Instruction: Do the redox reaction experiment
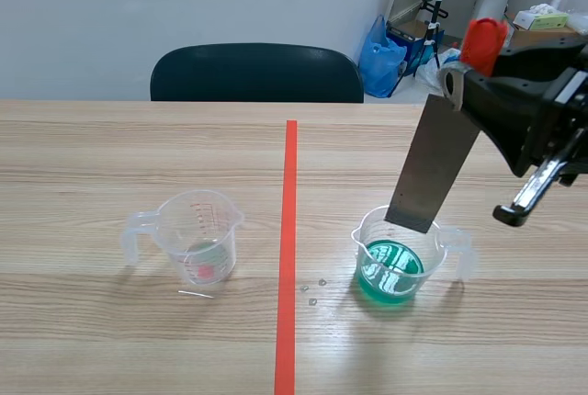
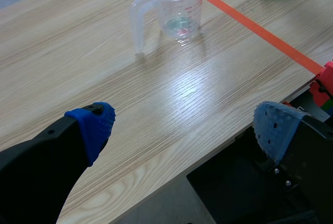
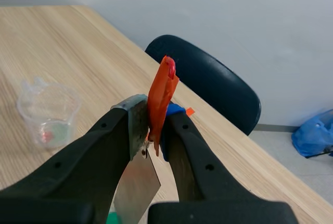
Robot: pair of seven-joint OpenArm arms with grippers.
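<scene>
Metal strip (image 1: 435, 165) hangs tilted from the right pincer (image 1: 457, 83), which pinches its red-wrapped top. The strip's lower edge sits at the rim of the cup of green liquid (image 1: 393, 265). The left pincer (image 2: 186, 126) is spread wide over the tabletop's (image 2: 156, 94) near edge, well apart from the clear cup (image 2: 177, 5).

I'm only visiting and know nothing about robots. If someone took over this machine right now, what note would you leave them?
Left gripper: open, empty, over the table's near edge.
Right gripper: shut on the metal strip, held tilted.
The strip's lower end is at the mouth of the green-liquid cup, seemingly above the liquid.
The clear cup, nearly empty, stands on the left arm's side.
Done: strip picked up and positioned. Left: probably dipping it.
</scene>
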